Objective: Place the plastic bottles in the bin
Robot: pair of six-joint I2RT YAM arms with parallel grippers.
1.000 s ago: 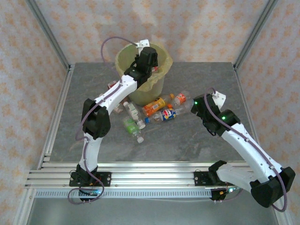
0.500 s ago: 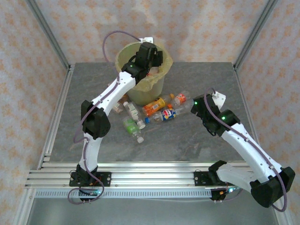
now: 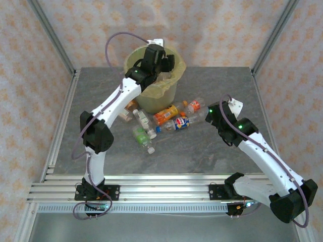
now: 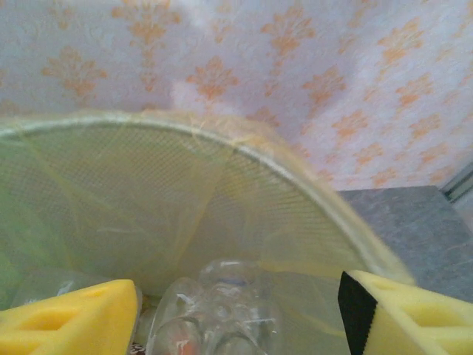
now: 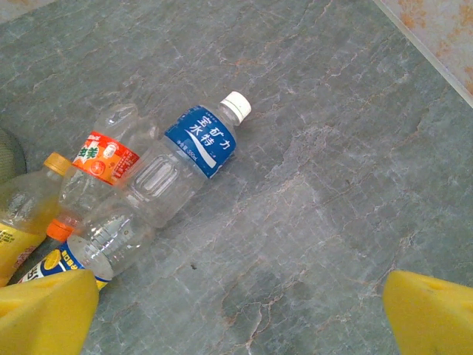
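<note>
Hovering above the bin (image 3: 169, 91), the left gripper (image 3: 161, 59) holds its jaws wide apart with nothing between them. In the left wrist view its yellow foam pads (image 4: 66, 318) sit in the lower corners. Between and below them a clear crumpled bottle (image 4: 214, 303) lies inside the bin, against the mesh wall and its yellow-green bag (image 4: 148, 192). The right gripper (image 3: 212, 115) hangs over the grey table (image 3: 227, 161), its jaws also spread wide and empty. Ahead of it lies a clear white-capped bottle (image 5: 185, 163) whose blue label carries white Chinese characters that appear to read 宝矿力水特. Touching it is a bottle with an orange-red label (image 5: 100, 159), printed with white and green characters too small to make out. An orange drink bottle (image 5: 18, 211) with a yellow label lies at the left edge. From above, these lie in a loose cluster just in front of the bin, together with a blue-labelled bottle (image 3: 180, 122) and a green-labelled and a white-labelled bottle. Compared with a second ago, the left arm's elbow has swung left and its wrist has risen and drawn back over the rim, while the right arm and the bottles on the table lie unchanged.
</note>
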